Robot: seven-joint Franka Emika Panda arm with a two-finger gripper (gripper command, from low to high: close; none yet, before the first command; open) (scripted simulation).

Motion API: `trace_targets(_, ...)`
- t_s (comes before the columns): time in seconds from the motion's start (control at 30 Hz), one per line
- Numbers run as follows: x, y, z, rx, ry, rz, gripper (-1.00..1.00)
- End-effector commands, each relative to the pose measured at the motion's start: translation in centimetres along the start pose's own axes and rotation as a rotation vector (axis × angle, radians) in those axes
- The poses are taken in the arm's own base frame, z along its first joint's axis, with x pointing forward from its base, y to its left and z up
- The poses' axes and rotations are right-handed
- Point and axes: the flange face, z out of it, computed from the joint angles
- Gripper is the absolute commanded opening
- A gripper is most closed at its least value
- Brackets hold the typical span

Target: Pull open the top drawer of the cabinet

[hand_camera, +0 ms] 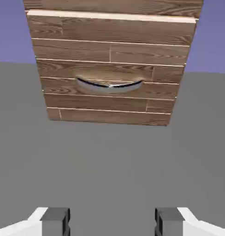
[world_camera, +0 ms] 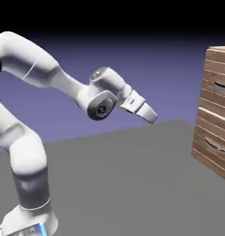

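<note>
No readable text, labels, brands, numbers or signs in either view.
</note>
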Motion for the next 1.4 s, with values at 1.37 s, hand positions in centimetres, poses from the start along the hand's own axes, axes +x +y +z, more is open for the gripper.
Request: trace_targets(1.37,16.4,10.8,20.4,-0.089,0.092,-0.32,0.0)
